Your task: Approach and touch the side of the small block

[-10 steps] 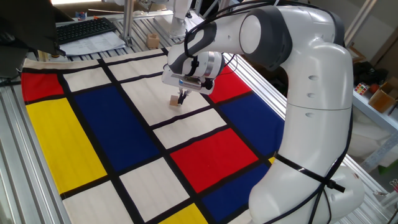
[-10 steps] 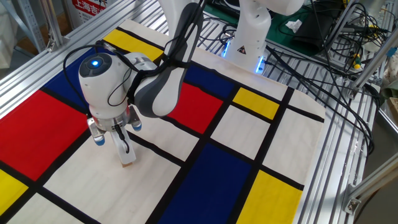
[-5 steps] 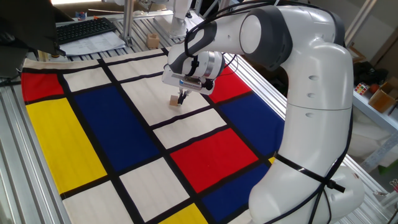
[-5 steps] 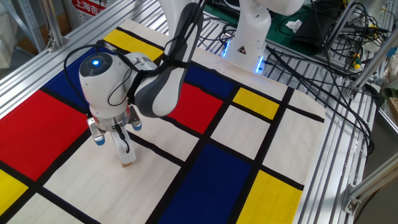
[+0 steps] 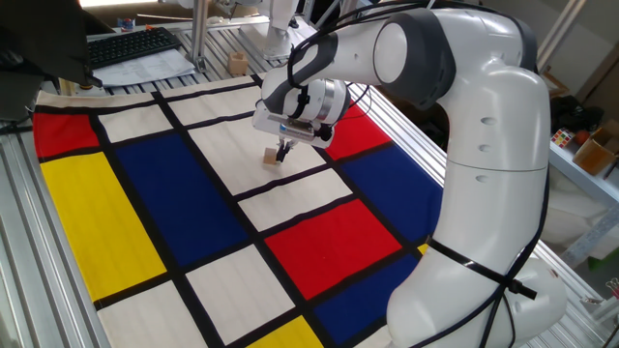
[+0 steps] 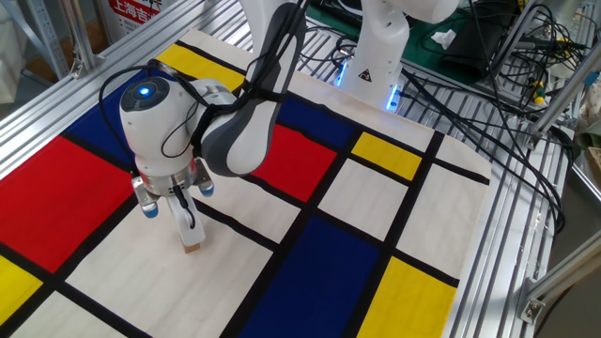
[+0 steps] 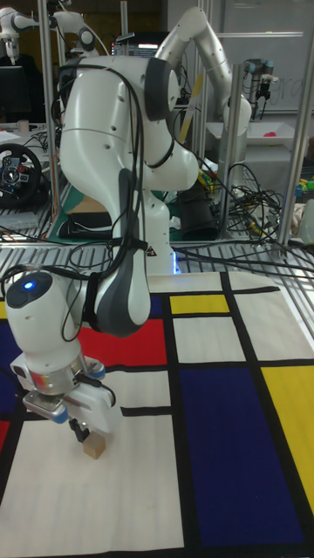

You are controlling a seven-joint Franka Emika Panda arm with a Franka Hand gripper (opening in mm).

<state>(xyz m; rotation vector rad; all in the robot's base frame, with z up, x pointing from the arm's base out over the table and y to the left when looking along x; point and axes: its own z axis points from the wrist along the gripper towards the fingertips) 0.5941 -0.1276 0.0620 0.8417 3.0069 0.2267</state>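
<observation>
The small block (image 5: pixel 273 158) is a tiny light-brown cube lying on a white panel of the coloured mat (image 5: pixel 116 193). It also shows in the other fixed view (image 6: pixel 192 247) and in the tall fixed view (image 7: pixel 94 448). My gripper (image 5: pixel 282 152) points down, its dark fingers together as one narrow tip with nothing between them. The tip stands right against the block's side, at its upper edge (image 6: pixel 187 228). In the tall view the gripper (image 7: pixel 84 433) partly covers the block's left top corner.
A bigger pale tan block (image 5: pixel 238 64) stands beyond the mat's far edge, beside a keyboard (image 5: pixel 131 45). Aluminium rails (image 6: pixel 526 225) frame the mat. Cables (image 6: pixel 470 84) lie near the robot base (image 6: pixel 376 52). My own arm (image 5: pixel 484 145) overhangs the mat's right side.
The hand has shifted only very slightly. The tip stays at the block's side, and the block has barely moved.
</observation>
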